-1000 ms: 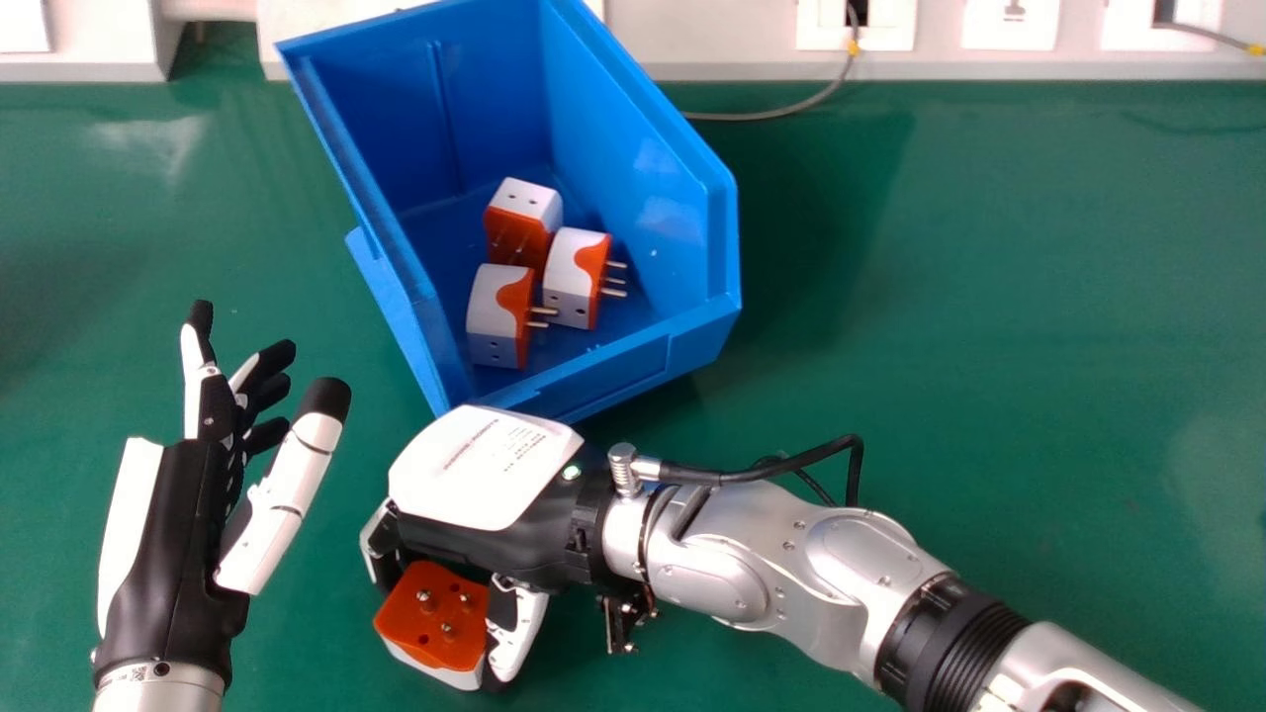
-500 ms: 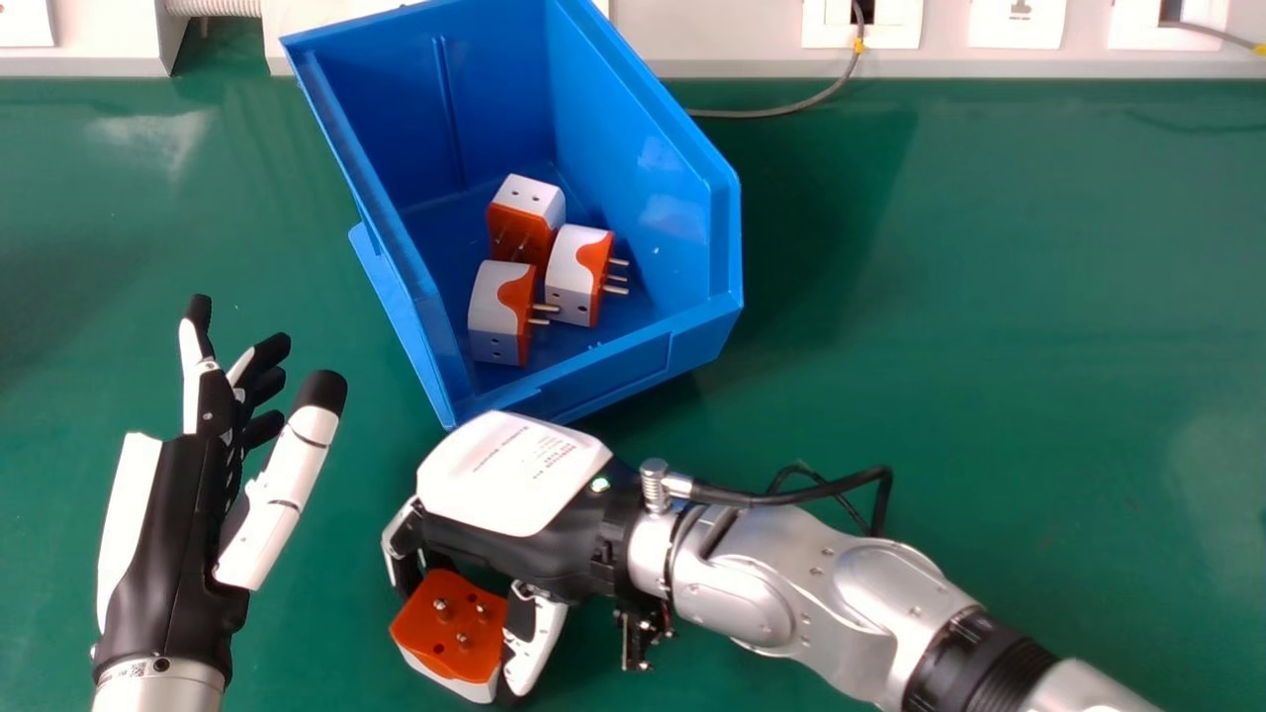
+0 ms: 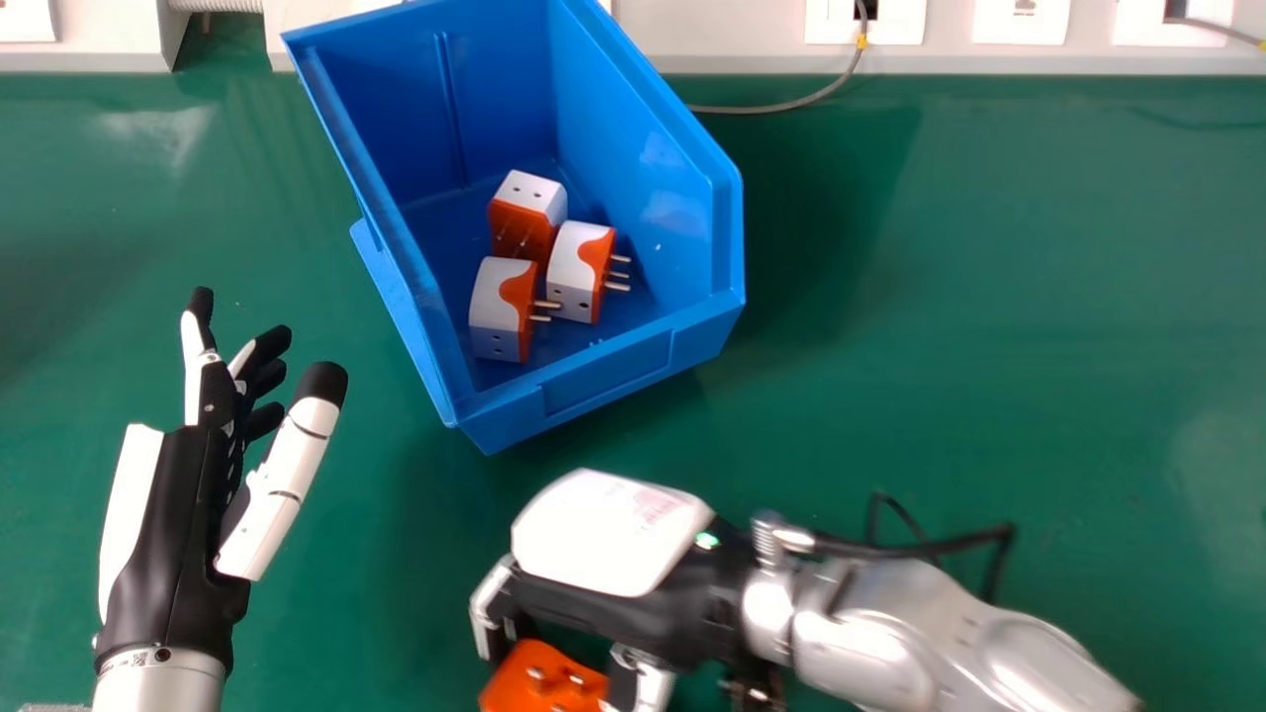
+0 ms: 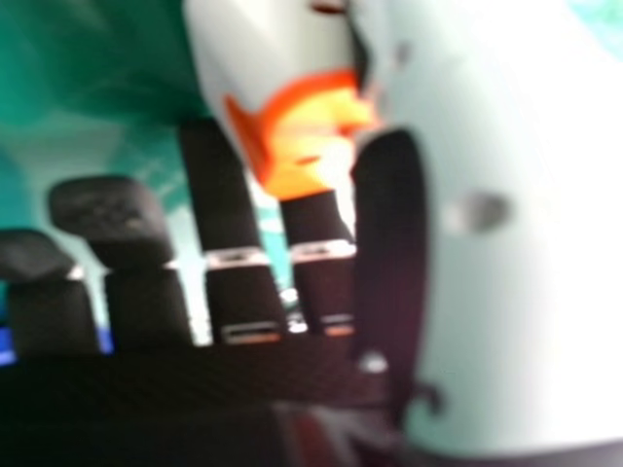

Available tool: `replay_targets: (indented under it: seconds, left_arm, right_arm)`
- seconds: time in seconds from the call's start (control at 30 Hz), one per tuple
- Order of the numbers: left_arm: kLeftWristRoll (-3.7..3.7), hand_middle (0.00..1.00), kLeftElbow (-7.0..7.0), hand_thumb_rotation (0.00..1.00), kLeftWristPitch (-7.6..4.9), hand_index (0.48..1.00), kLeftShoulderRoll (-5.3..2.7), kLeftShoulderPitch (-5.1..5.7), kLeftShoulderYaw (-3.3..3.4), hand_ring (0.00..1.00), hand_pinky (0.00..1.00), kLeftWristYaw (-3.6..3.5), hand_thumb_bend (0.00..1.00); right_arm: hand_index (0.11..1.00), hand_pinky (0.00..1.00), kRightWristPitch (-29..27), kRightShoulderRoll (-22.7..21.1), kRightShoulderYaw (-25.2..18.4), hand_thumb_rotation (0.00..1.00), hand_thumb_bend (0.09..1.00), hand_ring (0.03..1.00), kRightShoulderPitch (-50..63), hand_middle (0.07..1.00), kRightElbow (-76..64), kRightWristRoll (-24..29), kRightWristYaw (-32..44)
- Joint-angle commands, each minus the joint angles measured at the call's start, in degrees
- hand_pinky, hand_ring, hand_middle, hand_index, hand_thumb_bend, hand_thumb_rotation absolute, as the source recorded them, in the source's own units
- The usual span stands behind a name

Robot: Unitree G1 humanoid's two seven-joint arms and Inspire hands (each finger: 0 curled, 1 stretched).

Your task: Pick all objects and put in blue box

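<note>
Nearer the robot than the blue box (image 3: 608, 374), the plug adapter (image 3: 534, 694) sits pins-up in the right hand's (image 3: 603, 534) curled grip, so its carry should run forward, the left hand (image 3: 178, 524) open alongside.

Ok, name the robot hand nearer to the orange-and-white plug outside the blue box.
Right: the right robot hand has the plug between fingers and thumb; the left robot hand is open, off to the plug's left.

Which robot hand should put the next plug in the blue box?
Probably the right hand: it has an orange-and-white plug between its fingers and thumb, near the blue box. The left hand is open and empty.
</note>
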Motion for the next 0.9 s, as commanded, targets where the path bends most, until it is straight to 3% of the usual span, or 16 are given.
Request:
replay_targets:
  seconds: [0.0,0.23,0.33,0.47,0.57,0.8,0.87]
  left_arm:
    - [-0.35,0.93,-0.38,0.85,-0.56,0.931,0.17,-0.67,0.29,0.92,0.89,-0.1,0.62]
    - [-0.89,0.93,0.24,0.85,-0.42,0.931,0.29,-1.46,0.45,0.92,0.89,-0.44,0.62]
    - [-1.19,0.93,1.34,0.85,-0.73,0.931,0.55,-2.05,0.55,0.92,0.9,-0.52,0.62]
    - [-1.43,0.93,1.99,0.85,-0.98,0.929,0.68,-2.56,0.58,0.92,0.9,-0.62,0.61]
    - [-1.1,0.93,2.15,0.85,-1.1,0.928,0.73,-2.81,0.44,0.92,0.9,-0.47,0.61]
    - [-1.29,0.93,2.77,0.85,-1.42,0.925,0.74,-3.29,0.43,0.92,0.9,-0.52,0.6]
    - [-1.01,0.93,3.04,0.85,-1.62,0.925,0.74,-3.46,0.32,0.92,0.9,-0.38,0.6]
  right_arm:
    - [0.471,0.06,-1.0,-2.1,-3.9,0.15,0.489,0.114,1.5,0.205,-5.0,3.1,0.5]
    - [0.47,0.05,-0.2,-7.5,-13.0,0.15,0.487,0.1,8.4,0.183,-16.1,6.7,1.9]
    - [0.469,0.04,0.3,-8.0,-15.7,0.15,0.487,0.082,9.3,0.161,-18.6,6.9,1.9]
    - [0.469,0.04,0.2,-7.0,-19.2,0.15,0.487,0.087,9.5,0.163,-21.0,8.1,1.2]
    - [0.469,0.04,-0.2,-5.6,-21.2,0.15,0.487,0.087,8.7,0.157,-22.2,7.3,-0.8]
    - [0.469,0.04,0.0,-2.5,-22.7,0.15,0.487,0.087,4.2,0.156,-21.9,7.1,-1.9]
    - [0.469,0.04,0.3,-1.3,-22.7,0.15,0.487,0.089,2.2,0.16,-21.1,7.0,-2.0]
